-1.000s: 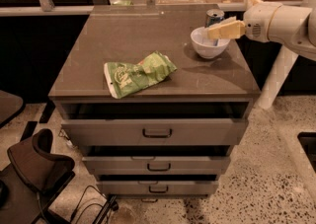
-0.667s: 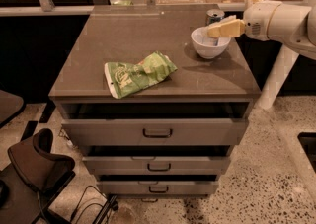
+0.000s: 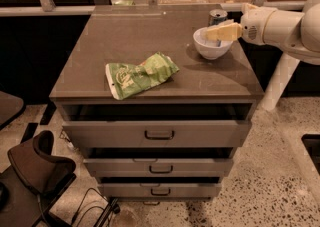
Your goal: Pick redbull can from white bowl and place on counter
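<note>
No legible text; jaws over white bowl [image 3: 212, 49].

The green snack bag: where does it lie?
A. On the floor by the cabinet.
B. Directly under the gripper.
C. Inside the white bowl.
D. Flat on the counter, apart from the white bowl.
D: the green snack bag lies flat on the counter, apart from the white bowl, while the gripper is over that bowl, next to the redbull can.
</note>
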`<state>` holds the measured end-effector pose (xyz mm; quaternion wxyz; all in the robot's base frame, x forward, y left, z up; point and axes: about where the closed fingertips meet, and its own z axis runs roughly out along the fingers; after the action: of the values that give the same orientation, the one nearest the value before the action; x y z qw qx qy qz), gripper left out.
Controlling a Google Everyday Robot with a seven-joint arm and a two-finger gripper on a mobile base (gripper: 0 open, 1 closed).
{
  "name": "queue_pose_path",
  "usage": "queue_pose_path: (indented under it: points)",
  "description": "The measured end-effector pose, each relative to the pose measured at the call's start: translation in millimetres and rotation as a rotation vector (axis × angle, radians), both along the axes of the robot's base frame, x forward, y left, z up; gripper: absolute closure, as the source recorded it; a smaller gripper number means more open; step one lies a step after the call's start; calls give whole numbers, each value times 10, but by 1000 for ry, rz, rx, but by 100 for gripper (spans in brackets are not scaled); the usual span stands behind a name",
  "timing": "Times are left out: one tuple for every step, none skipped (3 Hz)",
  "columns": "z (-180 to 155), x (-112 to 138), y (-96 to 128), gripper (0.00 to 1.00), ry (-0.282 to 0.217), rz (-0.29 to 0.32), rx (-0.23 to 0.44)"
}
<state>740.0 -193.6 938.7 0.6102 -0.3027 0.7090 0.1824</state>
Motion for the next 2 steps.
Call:
queue_pose_path:
  points:
    - [-153,84,84,1,14,3,59]
    - [-221,149,172,21,3,16,93]
